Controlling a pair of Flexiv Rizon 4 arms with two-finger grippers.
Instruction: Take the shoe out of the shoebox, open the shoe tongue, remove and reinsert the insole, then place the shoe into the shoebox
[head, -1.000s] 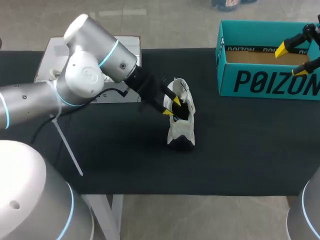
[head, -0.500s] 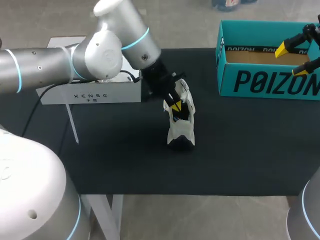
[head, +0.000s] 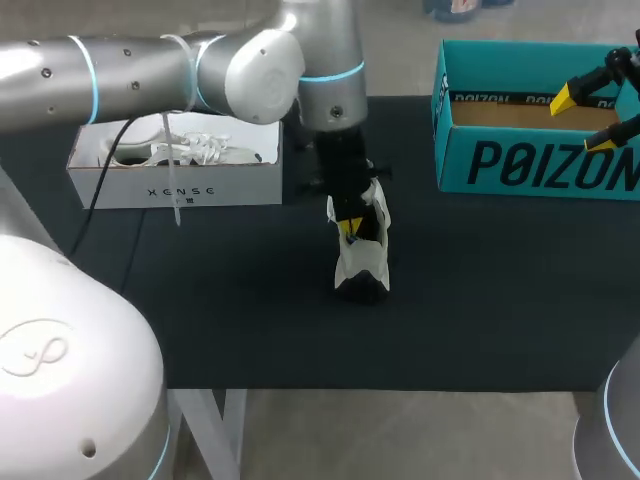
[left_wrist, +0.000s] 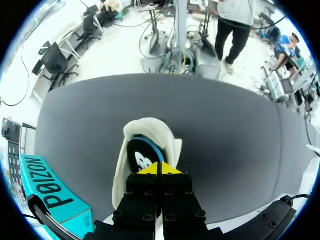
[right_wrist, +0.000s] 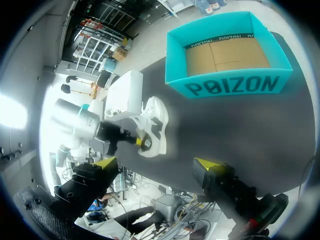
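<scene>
A white shoe (head: 360, 258) stands on the black table, its heel toward the front edge. My left gripper (head: 347, 225) comes down from behind into the shoe's mouth. Seen from the left wrist, the gripper (left_wrist: 159, 169) is shut, its yellow tips pressed together at the near edge of the black, blue-rimmed insole (left_wrist: 142, 156) inside the shoe (left_wrist: 150, 135). I cannot tell whether the insole is pinched. The teal shoebox (head: 520, 165) stands empty at the back right. My right gripper (head: 582, 121) hovers open over its right end, far from the shoe (right_wrist: 152, 127).
A white box (head: 180, 185) holding another white shoe (head: 190, 152) stands at the back left, close behind my left arm. The teal shoebox (right_wrist: 230, 82) shows a bare cardboard floor. The black tabletop (head: 480, 290) lies open in front and right of the shoe.
My left arm has swung rightward and stands more upright over the shoe. Its gripper has gone from partly open to shut inside the shoe's mouth. The right arm has stayed still.
</scene>
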